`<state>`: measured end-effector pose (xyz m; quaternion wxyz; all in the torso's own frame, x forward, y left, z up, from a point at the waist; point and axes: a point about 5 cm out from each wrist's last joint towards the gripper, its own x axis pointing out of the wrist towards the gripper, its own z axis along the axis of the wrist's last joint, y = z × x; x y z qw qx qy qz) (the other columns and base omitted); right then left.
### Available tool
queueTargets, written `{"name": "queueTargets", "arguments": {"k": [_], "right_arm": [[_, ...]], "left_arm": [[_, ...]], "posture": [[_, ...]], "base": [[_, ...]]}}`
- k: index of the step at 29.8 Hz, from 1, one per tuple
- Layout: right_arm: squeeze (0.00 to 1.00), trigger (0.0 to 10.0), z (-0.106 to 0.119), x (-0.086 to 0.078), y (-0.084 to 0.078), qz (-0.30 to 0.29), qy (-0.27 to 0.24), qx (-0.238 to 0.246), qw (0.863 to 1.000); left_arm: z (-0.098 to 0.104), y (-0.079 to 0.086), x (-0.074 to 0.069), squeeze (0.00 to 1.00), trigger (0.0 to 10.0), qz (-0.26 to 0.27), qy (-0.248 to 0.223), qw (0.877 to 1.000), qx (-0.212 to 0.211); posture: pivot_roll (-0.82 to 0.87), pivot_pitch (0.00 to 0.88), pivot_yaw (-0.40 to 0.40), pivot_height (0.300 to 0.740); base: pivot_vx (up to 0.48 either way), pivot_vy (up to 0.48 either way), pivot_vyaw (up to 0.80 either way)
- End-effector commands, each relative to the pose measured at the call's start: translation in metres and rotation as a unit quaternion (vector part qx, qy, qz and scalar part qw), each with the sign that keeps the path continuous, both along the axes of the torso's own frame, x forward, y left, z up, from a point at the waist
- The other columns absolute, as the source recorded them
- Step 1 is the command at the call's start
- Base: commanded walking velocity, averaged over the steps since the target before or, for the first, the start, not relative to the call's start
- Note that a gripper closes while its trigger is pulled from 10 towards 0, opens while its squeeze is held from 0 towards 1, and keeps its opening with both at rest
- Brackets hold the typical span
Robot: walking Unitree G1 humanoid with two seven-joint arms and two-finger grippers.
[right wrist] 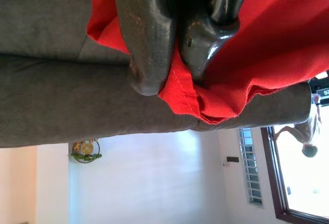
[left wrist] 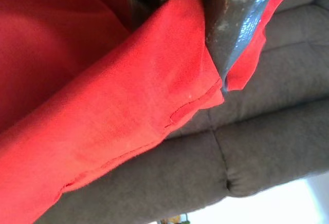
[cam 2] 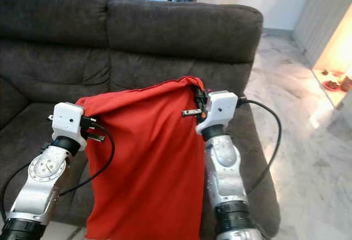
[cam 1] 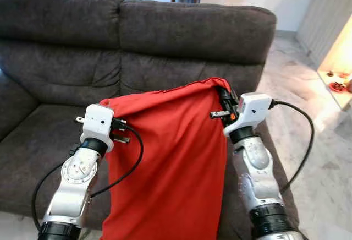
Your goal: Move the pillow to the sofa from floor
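Above the sofa [cam 1: 181,36] seat's front edge — red pillow [cam 1: 170,168] hangs upright | left gripper [left wrist: 226,64] pinches one top corner, right gripper [right wrist: 172,77] the other | judged light, limp, non-fragile — hold the hemmed corners, since thin cloth may slip.

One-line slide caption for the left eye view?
Both grippers, left and right, hold a red pillow by its upper corners in front of the grey sofa.
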<state>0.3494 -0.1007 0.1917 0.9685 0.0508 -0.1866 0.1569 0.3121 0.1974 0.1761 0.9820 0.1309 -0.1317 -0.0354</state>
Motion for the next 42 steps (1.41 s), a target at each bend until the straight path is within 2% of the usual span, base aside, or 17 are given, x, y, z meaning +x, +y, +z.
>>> {"name": "queueTargets", "arguments": {"k": [1,5,11,15,20,23,26,28,34,42], "right_arm": [[0.0,10.0,0.008,0.002,-0.011,-0.025,-0.014,0.011,1.0],[0.0,10.0,0.011,0.005,-0.013,-0.036,-0.012,0.019,0.999],[0.0,10.0,0.03,0.01,-0.021,-0.069,-0.035,0.055,0.995],[0.0,10.0,0.041,0.011,-0.022,-0.067,-0.053,0.062,0.994],[0.0,10.0,0.044,0.012,-0.017,-0.052,-0.056,0.055,0.995],[0.0,10.0,0.036,0.011,-0.009,-0.041,-0.047,0.045,0.997],[0.0,10.0,0.017,0.01,-0.006,-0.034,-0.009,0.03,0.999],[0.0,10.0,0.0,0.006,-0.001,-0.006,0.016,0.005,1.0],[0.0,10.0,-0.013,0.001,0.005,0.018,0.033,-0.014,0.999],[0.0,10.0,-0.03,-0.003,0.003,0.021,0.064,-0.031,0.997]], "left_arm": [[0.025,-0.006,0.002,0.0,10.0,-0.015,-0.053,0.998,-0.002],[0.031,-0.003,0.003,0.0,10.0,-0.01,-0.059,0.998,0.002],[0.044,0.005,0.005,0.0,10.0,-0.003,-0.075,0.997,0.01],[0.05,0.008,0.006,0.0,10.0,0.0,-0.083,0.996,0.015],[0.05,0.008,0.005,0.0,10.0,0.002,-0.083,0.996,0.016],[0.043,0.01,0.005,0.0,10.0,0.014,-0.071,0.997,0.019],[0.029,0.001,0.002,0.0,10.0,-0.03,-0.033,0.999,0.025],[0.017,-0.006,-0.002,0.0,10.0,-0.05,-0.007,0.998,0.047],[0.005,-0.01,-0.004,0.0,10.0,-0.054,0.017,0.997,0.054],[-0.005,-0.012,-0.006,0.0,10.0,-0.058,0.042,0.995,0.065]], "posture": [[0.09,0.054,0.015,0.74],[0.09,0.054,0.016,0.74],[0.09,0.059,0.017,0.74],[0.09,0.061,0.017,0.74],[0.1,0.065,0.014,0.74],[0.1,0.066,0.01,0.74],[0.1,0.067,0.01,0.74],[0.1,0.068,0.009,0.74],[0.1,0.072,0.006,0.74],[0.1,0.074,0.009,0.74]], "base": [[0.3,0.0,0.0],[0.297,0.0,0.0],[0.303,0.0,0.0],[0.302,0.0,0.0],[0.298,0.0,0.0],[0.089,0.0,0.0],[0.0,0.0,0.0],[0.0,0.0,0.0],[0.0,0.0,0.0],[0.0,0.0,0.0]]}}
